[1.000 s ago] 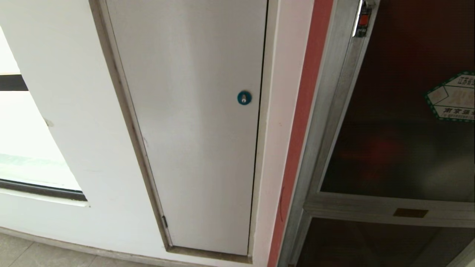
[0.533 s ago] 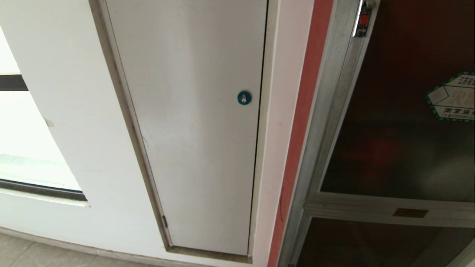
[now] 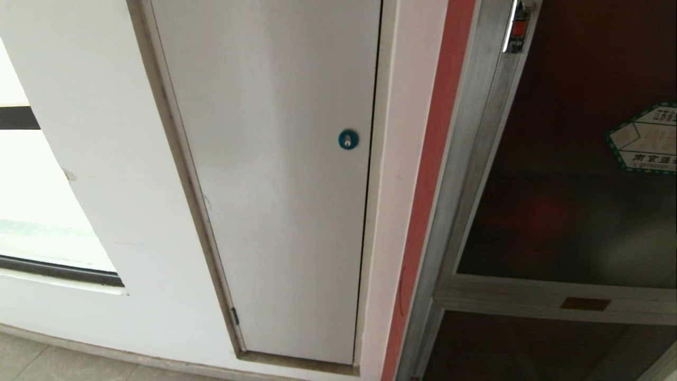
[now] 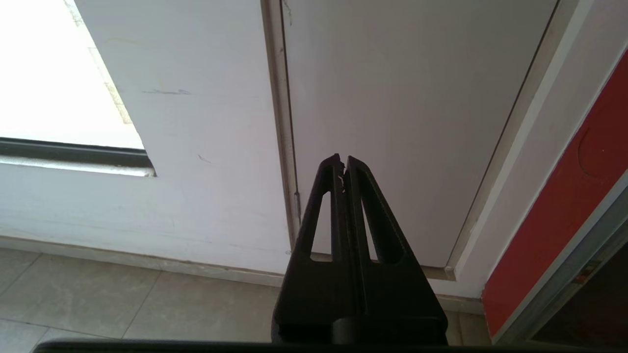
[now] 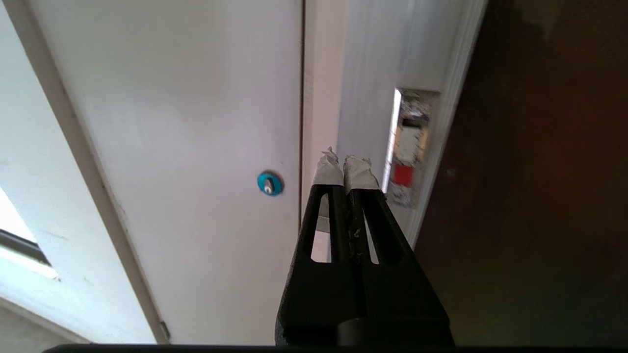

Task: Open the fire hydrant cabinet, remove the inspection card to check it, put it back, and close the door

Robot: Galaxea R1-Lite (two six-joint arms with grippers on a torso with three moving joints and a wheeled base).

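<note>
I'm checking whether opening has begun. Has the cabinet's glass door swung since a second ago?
No. In the head view the door sits as before: its latch and hexagonal sticker keep their places relative to the white door's blue lock.

The fire hydrant cabinet [image 3: 476,159] has a brushed-silver frame, and a red strip [image 3: 428,185] runs along its left side. The door [image 3: 571,159] is dark tinted glass and carries a hexagonal sticker [image 3: 642,138], white with a green border. The latch [image 5: 407,157] is chrome with a red square. The white panel [image 3: 275,185] at the left has a blue round lock [image 3: 348,139]. The right gripper [image 5: 346,164] is black with white taped tips.
</note>
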